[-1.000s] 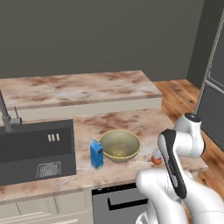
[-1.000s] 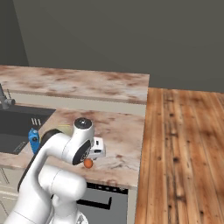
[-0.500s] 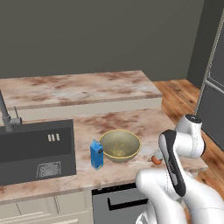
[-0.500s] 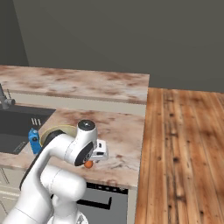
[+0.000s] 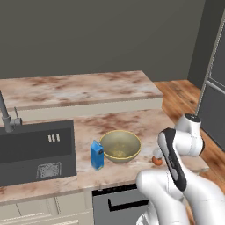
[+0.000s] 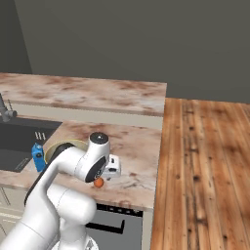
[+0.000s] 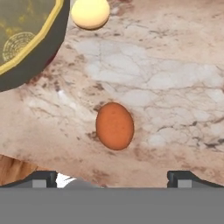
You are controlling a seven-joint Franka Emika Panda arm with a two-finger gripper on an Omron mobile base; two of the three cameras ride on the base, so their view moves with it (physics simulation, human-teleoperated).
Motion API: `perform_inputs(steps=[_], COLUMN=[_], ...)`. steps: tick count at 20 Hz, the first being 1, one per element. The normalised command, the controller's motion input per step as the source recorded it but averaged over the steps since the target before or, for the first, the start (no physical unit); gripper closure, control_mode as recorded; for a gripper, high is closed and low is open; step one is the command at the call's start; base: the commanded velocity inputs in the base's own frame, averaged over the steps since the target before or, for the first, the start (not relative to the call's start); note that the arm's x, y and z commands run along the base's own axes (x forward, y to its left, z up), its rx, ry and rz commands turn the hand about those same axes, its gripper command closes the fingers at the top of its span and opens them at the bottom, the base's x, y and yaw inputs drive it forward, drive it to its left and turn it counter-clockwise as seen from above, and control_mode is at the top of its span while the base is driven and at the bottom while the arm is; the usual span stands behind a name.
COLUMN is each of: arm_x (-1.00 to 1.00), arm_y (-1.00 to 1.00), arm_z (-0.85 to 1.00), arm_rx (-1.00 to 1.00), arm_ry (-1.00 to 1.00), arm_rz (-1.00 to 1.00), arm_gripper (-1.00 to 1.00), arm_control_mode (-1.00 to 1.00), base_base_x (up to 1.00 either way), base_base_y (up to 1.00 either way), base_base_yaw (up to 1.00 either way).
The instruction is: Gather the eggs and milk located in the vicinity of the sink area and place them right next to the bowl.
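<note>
In the hand view my gripper [image 7: 113,178] is open, its two fingertips [image 7: 43,177] spread wide and low in the picture. The reddish-brown egg [image 7: 114,125] lies on the marble counter just beyond them, touching neither. The pale cream egg [image 7: 90,13] rests farther on, right beside the yellowish-olive bowl [image 7: 26,39]. From the left base view the bowl [image 5: 120,146] stands mid-counter with the blue milk carton [image 5: 97,155] at its left and the brown egg [image 5: 157,161] at its right, by my arm. The right base view has the brown egg [image 6: 98,182] under my hand.
The black sink [image 5: 35,149] with its grey faucet [image 5: 6,118] lies left of the milk. The counter's front edge runs close to the brown egg. A raised back counter [image 5: 79,90] stands behind. Wooden floor [image 6: 205,161] lies to the right.
The arm has shifted very slightly to the right in the right base view. The eggs, bowl and milk stay where they were.
</note>
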Motion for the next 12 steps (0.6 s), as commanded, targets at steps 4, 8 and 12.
perform_inputs(steps=[4,8,12], arm_x=[0.21,0.14,0.07], arm_y=[0.28,0.22,0.14], arm_z=[-0.26,-0.43,-0.49], arm_rx=[0.00,-0.04,-0.06], arm_ry=[0.00,0.00,0.00], arm_rz=[-0.01,-0.01,-0.03], arm_gripper=[-1.00,-1.00,-1.00], arm_control_mode=[-1.00,-1.00,-1.00], base_base_x=[0.00,0.00,0.00], base_base_y=[0.00,0.00,0.00], base_base_yaw=[0.00,0.00,0.00])
